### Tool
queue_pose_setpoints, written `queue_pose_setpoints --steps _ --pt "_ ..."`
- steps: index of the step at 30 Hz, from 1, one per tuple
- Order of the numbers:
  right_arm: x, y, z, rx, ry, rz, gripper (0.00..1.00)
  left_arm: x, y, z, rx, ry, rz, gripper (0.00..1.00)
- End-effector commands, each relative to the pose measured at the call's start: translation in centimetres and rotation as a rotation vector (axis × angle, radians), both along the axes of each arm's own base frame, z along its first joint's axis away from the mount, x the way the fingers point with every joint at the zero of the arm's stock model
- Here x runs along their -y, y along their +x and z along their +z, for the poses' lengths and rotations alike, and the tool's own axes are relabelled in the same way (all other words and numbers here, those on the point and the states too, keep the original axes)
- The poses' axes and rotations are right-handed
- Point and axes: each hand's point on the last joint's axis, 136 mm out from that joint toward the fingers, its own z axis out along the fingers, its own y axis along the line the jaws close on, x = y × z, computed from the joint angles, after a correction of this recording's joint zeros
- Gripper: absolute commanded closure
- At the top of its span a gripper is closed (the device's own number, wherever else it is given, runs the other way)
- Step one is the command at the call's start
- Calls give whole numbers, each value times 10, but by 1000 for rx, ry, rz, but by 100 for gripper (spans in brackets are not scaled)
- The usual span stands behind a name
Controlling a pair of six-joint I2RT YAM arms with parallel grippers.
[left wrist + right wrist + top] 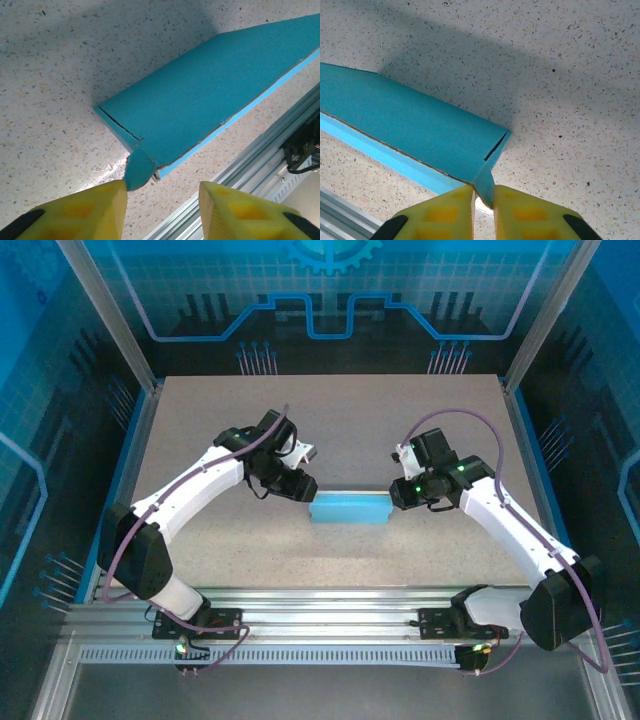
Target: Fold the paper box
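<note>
Blue cardboard on speckled grey: the paper box (348,508) lies flat at the middle of the bench (330,420) in the top view, a long, low closed shape running left to right. Its inside is hidden, so I cannot tell whether it holds anything.

Below it in that view, an aluminium rail (330,602) runs along the bench's near edge, well apart from the box. My two arms reach in from the lower corners and meet the box at its two ends, with nothing between them and it.

My left end effector (162,189) sits at the box's left end with its yellow fingers (95,210) spread well apart and nothing between them. A small rounded end flap (139,170) pokes out of the box towards the bottom of the left wrist view. Its tip is right at the inner corner of the left-hand finger, but I cannot tell whether they touch.

My right end effector (483,192) is at the other end, its fingers (445,212) drawn almost together and pinching the pointed corner flap (485,182) of the box at the bottom centre of the right wrist view.
</note>
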Motion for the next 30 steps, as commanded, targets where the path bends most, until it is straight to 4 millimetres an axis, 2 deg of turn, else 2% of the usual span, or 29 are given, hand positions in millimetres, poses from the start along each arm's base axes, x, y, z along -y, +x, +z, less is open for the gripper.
queue_pose_setpoints --steps 1,19,30 --pt "-8 0 6 3 15 31 84 -1 3 1 28 41 -24 59" --pt "-13 -1 10 5 38 40 93 10 5 2 15 22 -35 82" --pt "-16 -3 11 3 45 44 99 10 6 -4 2 31 -16 89"
